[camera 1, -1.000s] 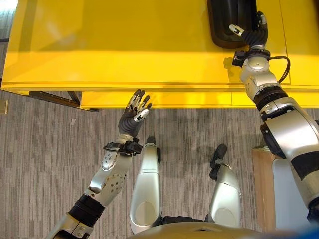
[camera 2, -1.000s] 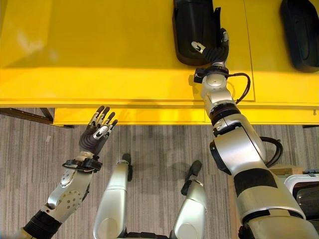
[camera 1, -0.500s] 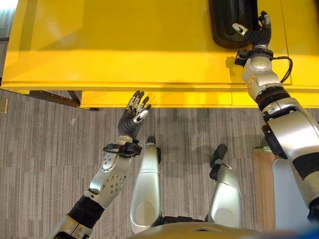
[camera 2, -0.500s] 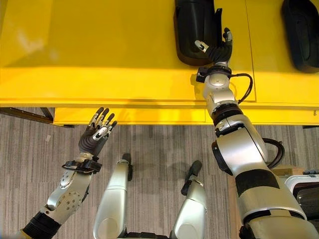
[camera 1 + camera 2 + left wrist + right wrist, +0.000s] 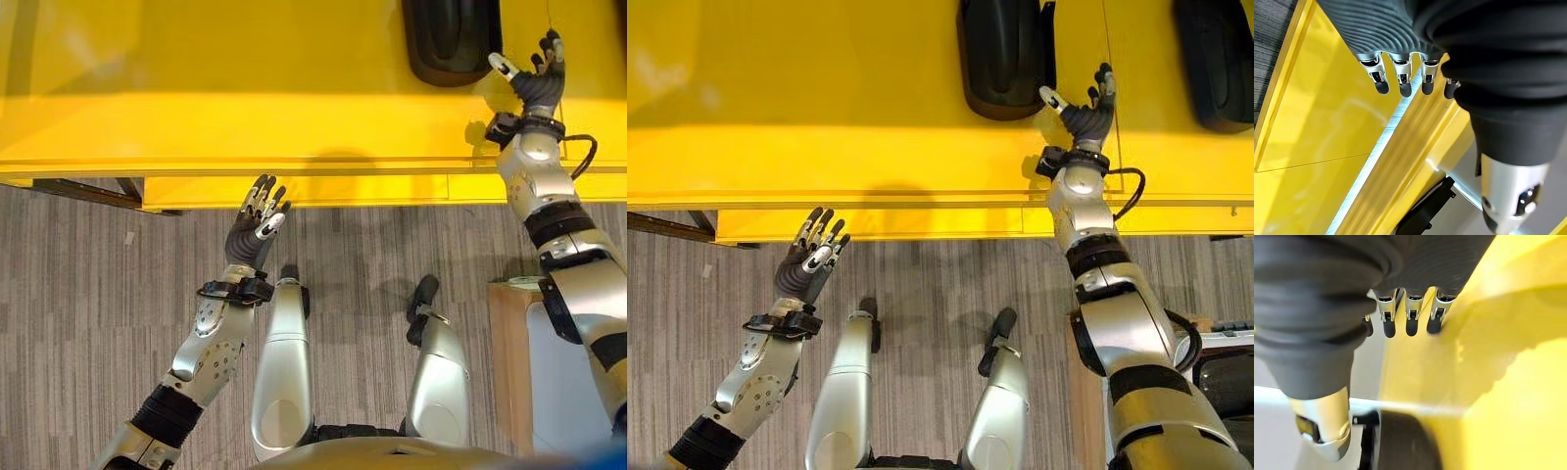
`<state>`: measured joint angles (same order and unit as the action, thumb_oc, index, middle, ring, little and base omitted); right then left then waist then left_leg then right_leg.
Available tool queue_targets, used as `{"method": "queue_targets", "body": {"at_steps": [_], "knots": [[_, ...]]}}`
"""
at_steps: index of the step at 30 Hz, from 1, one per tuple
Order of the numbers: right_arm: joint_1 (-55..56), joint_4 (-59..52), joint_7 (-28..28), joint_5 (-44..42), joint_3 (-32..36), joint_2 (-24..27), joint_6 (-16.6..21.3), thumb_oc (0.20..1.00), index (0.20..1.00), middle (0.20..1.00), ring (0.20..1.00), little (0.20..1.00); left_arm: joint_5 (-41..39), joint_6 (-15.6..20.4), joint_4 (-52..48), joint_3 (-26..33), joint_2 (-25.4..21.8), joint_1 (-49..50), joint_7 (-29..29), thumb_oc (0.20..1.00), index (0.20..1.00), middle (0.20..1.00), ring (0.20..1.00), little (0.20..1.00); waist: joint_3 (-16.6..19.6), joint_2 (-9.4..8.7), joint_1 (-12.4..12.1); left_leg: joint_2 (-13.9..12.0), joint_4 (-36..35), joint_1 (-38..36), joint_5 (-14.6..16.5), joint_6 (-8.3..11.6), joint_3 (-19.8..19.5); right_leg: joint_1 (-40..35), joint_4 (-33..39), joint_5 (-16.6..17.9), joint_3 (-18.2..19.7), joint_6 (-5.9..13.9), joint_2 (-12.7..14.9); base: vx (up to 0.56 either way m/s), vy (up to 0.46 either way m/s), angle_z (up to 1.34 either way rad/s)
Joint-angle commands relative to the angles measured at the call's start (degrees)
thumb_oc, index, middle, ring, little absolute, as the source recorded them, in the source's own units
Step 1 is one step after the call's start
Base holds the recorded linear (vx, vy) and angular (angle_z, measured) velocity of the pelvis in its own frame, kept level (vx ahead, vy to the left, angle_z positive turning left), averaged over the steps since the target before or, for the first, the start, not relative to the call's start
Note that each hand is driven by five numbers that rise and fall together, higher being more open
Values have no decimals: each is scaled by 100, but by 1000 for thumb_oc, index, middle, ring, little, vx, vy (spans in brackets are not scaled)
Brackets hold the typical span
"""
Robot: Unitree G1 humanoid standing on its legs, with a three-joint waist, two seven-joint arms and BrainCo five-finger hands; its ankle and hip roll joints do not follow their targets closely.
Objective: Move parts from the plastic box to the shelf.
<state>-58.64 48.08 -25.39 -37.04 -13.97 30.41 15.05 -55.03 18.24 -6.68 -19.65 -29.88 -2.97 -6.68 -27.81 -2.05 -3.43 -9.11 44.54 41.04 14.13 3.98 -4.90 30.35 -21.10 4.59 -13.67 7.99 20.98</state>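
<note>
A black moulded part [image 5: 451, 39] lies on the yellow shelf [image 5: 245, 88], at its far side. My right hand [image 5: 537, 90] hovers over the shelf just right of that part, open, fingers spread and holding nothing. In the right wrist view its straight fingers [image 5: 1410, 323] point over the yellow surface, with the black part [image 5: 1400, 440] beside the thumb. A second black part [image 5: 1215, 59] lies further right on the shelf. My left hand [image 5: 250, 235] is raised over the floor in front of the shelf's front edge, open and empty.
The shelf's front edge [image 5: 294, 186] runs across the view above grey carpet [image 5: 88, 294]. A pale box on a wooden stand [image 5: 524, 362] sits at my right side, and its inside looks dark in the right eye view.
My right hand has come off the black part's near right corner and moved right, fingers still spread. The part stays on the shelf. The view has shifted slightly; the left hand holds still.
</note>
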Motion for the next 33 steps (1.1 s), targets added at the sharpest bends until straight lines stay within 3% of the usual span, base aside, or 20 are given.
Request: {"method": "queue_targets", "body": {"at_steps": [1,12,13,16,17,21,23,26,29,31,33], "knots": [[191,-604,-59,-101,364,492,459,1000,1000,1000,1000,1000,97,257,-405,124,44,120,59,1000,1000,1000,1000,1000,-148,140,-40,70,-975,-233,-721,14,52,53,-1931,-1546,286,-94,5,15,-4,-5],[3184,-3801,334,437,1449,199,793,1000,1000,1000,1000,1000,218,206,-363,443,180,304,145,1000,1000,1000,1000,1000,14,53,220,-44,-1260,-643,-783,53,91,-244,-1750,-1541,267,-62,-62,10,-28,-5],[3749,-4337,504,558,1523,7,815,1000,1000,1000,1000,1000,258,176,-355,491,182,333,203,1000,1000,1000,1000,1000,73,49,287,-94,-1486,-754,-1018,41,121,-327,-1555,-1377,213,-100,-106,-30,-45,-10],[4497,-5078,941,506,1473,-264,792,1000,1000,1000,1000,1000,308,102,-270,560,192,385,298,1000,1000,1000,1000,1000,240,13,371,-227,-1873,-1138,-1191,90,152,-646,-1173,-1285,175,-81,-255,53,-86,-14],[4912,-5501,1292,416,1356,-360,764,1000,1000,1000,1000,1000,332,63,-217,637,213,482,376,1000,1000,1000,1000,1000,350,-19,435,-383,-2253,-1529,-1339,122,236,-915,-866,-1198,180,-64,-386,107,-93,-34],[5758,-6012,1830,258,1025,-623,609,1000,1000,1000,1000,1000,449,32,-131,842,263,699,503,1000,1000,1000,1000,1000,616,-18,600,-688,-2994,-2247,-1629,172,496,-1299,-229,-1031,349,-43,-654,88,-60,-38],[6012,-6166,1908,351,1008,-606,522,1000,1000,1000,1000,1000,503,5,-101,897,287,748,524,1000,1000,1000,1000,1000,704,-11,634,-765,-3202,-2446,-1700,198,588,-1407,-74,-998,385,-34,-718,68,-57,-42],[6792,-6361,2350,166,911,-682,366,1000,1000,1000,1000,1000,601,-64,37,1010,446,998,688,1000,1000,1000,1000,1000,1065,40,818,-1083,-3821,-3057,-2009,328,918,-1689,363,-936,522,-31,-978,55,-62,-37],[6904,-6401,2372,268,903,-624,317,1000,1000,1000,1000,1000,611,-71,65,1046,489,1068,723,1000,1000,1000,1000,1000,1159,65,862,-1158,-4004,-3233,-2142,375,1052,-1758,460,-925,608,-39,-1073,40,-61,-47],[6985,-6286,2505,374,818,-416,241,1000,1000,1000,1000,1000,686,-51,286,1028,686,932,818,1000,1000,1000,1000,1000,1450,205,1011,-1375,-4243,-3488,-2629,522,1285,-1948,829,-921,846,-133,-1362,32,-169,-56],[7134,-6344,2525,370,836,-318,241,1000,1000,1000,1000,1000,710,-53,371,998,783,906,808,1000,1000,1000,1000,1000,1520,285,1103,-1487,-4349,-3541,-2894,603,1434,-1993,903,-954,884,-241,-1495,3,-169,-45]]}}
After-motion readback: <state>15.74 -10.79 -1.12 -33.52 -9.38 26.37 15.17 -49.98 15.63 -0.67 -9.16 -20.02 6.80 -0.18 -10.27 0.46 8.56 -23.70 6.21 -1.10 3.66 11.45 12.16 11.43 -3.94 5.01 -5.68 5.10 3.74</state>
